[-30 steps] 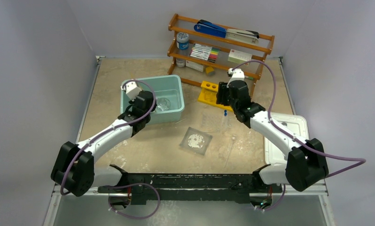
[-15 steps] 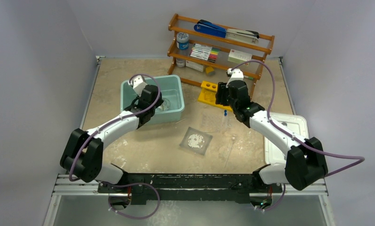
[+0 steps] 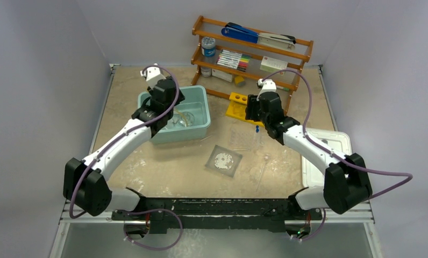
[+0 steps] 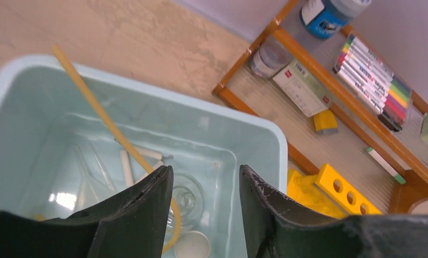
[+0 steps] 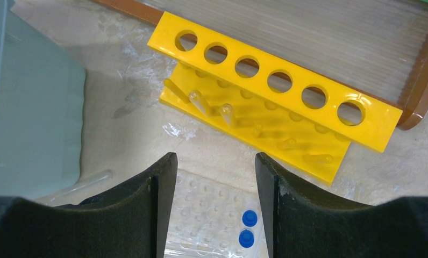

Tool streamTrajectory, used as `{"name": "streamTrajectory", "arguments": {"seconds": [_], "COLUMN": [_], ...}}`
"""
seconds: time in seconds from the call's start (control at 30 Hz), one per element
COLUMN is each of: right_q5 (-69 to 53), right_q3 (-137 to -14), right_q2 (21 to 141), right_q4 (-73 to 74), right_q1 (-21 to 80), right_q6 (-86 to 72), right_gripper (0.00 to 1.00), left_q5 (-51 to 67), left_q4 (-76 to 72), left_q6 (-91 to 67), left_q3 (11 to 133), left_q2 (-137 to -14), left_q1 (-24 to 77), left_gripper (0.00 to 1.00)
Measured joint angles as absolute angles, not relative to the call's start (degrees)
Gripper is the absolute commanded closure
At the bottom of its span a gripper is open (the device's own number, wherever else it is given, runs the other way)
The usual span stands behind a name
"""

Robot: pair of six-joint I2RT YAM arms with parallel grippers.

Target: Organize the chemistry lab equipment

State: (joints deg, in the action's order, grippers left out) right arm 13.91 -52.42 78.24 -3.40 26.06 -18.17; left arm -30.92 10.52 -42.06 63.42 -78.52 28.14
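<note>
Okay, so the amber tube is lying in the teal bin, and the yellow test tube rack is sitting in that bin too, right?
Not quite. The amber tube does lie in the teal bin, but the yellow test tube rack is not in it. The top external view shows the rack standing on the table just to the right of the bin.

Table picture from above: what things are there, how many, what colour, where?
bin: one, teal, table's left
rubber tube: one, amber, in bin
glass flask: one, clear, in bin
test-tube rack: one, yellow, before shelf
square dish: one, clear, table middle
well tray: one, clear, beside rack
caps: two, blue, on tray
lid: one, white, table's right
shelf: one, brown, at back
stapler: one, blue, top shelf
markers: one set, many colours, middle shelf
jar: one, blue, beside markers
left tool: one, black, open over bin
right tool: one, black, open over tray
</note>
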Motion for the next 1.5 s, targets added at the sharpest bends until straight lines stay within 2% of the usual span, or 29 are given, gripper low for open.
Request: {"name": "streamTrajectory", "arguments": {"seconds": [0.17,0.37,0.7,1.27,1.33,1.4,1.5], "right_q5": [13.7,13.8,14.1,13.7,13.1,12.5,12.6], "right_q3": [-52.4,-52.1,-50.4,-50.1,-49.8,-49.1,-47.2], "right_q2": [78.7,78.5,76.7,74.0,73.3,72.5,71.4], "right_q4": [-3.4,-3.4,-2.8,-2.3,-2.4,-2.3,-2.1], "right_q1": [26.1,26.1,26.0,25.9,25.9,25.9,25.9], "right_q6": [-18.2,-18.2,-17.9,-17.8,-18.0,-18.4,-18.7], "right_gripper": [0.42,0.42,0.42,0.42,0.42,0.42,0.42], "left_q5": [-33.4,-32.2,-29.6,-18.8,-17.1,-15.6,-14.7], "left_q4": [11.2,10.1,7.3,1.4,0.4,-1.0,-1.9], "left_q6": [-39.0,-37.9,-39.5,-45.9,-47.1,-48.2,-49.1], "left_q3": [65.9,65.3,58.6,52.9,52.1,51.2,50.0], "left_q2": [-78.3,-84.7,-91.1,-91.3,-91.3,-91.3,-90.6], "left_q1": [26.9,24.3,21.7,18.5,18.5,18.5,18.5], "left_gripper": [0.73,0.78,0.79,0.77,0.71,0.54,0.41]}}
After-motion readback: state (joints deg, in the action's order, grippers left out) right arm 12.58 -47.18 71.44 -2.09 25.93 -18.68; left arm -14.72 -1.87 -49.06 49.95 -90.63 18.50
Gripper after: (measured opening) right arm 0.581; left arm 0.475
